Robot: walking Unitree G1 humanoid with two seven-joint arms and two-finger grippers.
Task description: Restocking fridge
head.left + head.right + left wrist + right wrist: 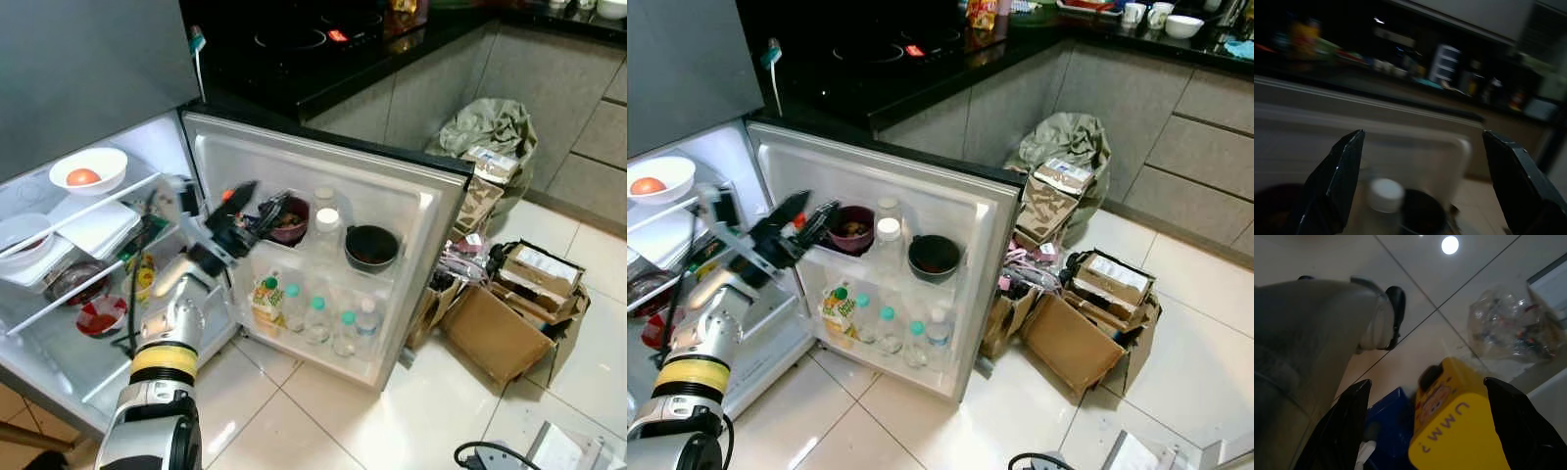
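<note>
The left gripper (257, 213) is raised in front of the open fridge door (431, 211), its two black fingers spread apart with nothing between them. Straight beyond the jaws on the door's upper rack sit a dark maroon bowl of food (290, 219), a clear bottle with a white cap (326, 227) and a black round bowl (371, 246); the wrist view is dim, but the white cap (1384, 194) shows between the fingers (1337, 176) and past their tips. Below the jaws, on the lower rack, stand a green-and-white juice carton (266, 299) and a row of clear water bottles with teal caps (328, 318).

To the other side of the jaws, the fridge shelves hold a white bowl with an orange-red fruit (88, 169), flat white trays (93, 225) and a red dish (102, 315).

The right gripper (1425, 426) hangs low over the tiled floor, fingers wide apart, empty; just beyond them lie a yellow plastic container with printed letters (1454, 431) and a blue item (1393, 413), likely stock still waiting. A person's grey trouser leg and shoe (1378, 318) stand near.

Judging from this, the door racks are largely filled, yet neither gripper carries anything, so the next item has not been picked up.
</note>
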